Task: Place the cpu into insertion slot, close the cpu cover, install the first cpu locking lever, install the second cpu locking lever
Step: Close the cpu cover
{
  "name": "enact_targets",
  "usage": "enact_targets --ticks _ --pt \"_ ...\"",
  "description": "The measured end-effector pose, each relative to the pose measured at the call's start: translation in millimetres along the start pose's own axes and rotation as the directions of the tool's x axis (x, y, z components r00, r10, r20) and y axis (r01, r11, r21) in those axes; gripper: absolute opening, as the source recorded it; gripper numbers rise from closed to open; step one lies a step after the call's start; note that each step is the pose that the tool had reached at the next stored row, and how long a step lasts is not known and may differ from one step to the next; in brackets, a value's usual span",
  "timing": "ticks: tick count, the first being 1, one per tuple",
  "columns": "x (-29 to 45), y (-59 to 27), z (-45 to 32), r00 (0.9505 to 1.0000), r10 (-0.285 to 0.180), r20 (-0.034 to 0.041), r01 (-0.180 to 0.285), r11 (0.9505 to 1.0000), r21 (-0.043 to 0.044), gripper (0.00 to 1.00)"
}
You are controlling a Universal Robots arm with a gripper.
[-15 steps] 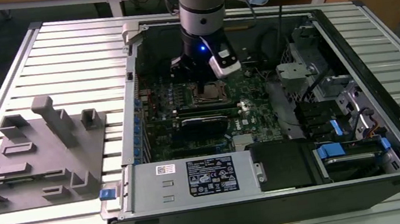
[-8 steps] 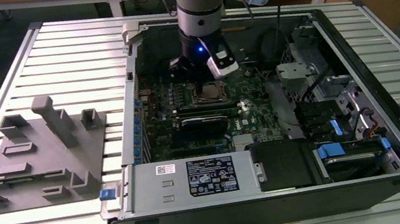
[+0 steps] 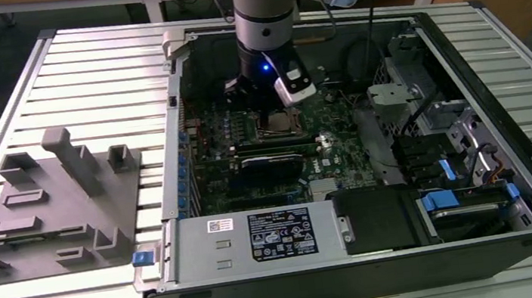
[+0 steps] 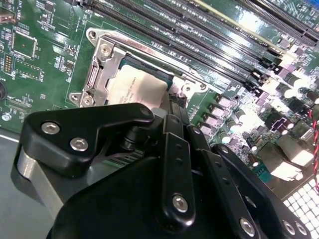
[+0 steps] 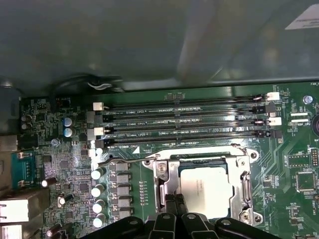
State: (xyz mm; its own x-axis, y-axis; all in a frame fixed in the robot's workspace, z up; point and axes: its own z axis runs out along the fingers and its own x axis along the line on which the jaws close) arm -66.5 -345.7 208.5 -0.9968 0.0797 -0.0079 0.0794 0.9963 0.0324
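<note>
A: Entry one, hand position?
B: Your hand (image 5: 174, 197) sits low over the motherboard (image 5: 60, 164), right at the edge of the insertion slot (image 3: 281, 126). In the exterior view you see the arm (image 3: 264, 12) reaching straight down into the open computer case (image 3: 383, 275), which lies on the slatted desk (image 3: 94, 71).
A: Hand state?
B: Narrow. In the first wrist view the two fingers (image 5: 168, 205) are drawn close, side by side. They pinch nothing between them.
A: Cpu?
B: Seated. You can log the cpu (image 5: 207, 191) as flat in the slot, silver top up, square to the rim.
A: Cover?
B: The cpu cover (image 5: 245, 185) lies down over it. The chip's top shows through the window cut-out, with frame bars on either side.
A: Levers?
B: One thin wire lever (image 5: 122, 161) lies low along the side of the slot nearest the memory slots (image 5: 184, 119), its free end reaching past the slot's corner. Latched or not: cannot tell.
A: Anything else on the desk?
B: A grey fixture (image 3: 50, 206) with upright blocks, to the exterior view's left of the case, well apart from your hand
</note>
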Motion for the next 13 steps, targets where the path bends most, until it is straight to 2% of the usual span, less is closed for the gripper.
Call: enact_targets --ticks 6,13 --pt "2.8 3.0 0.9 1.0 0.0 0.0002 0.0 1.0 -0.0001 0.11" --pt "3.7 2.9 7.1 1.0 0.0 0.0003 0.0 1.0 -0.0001 0.11"
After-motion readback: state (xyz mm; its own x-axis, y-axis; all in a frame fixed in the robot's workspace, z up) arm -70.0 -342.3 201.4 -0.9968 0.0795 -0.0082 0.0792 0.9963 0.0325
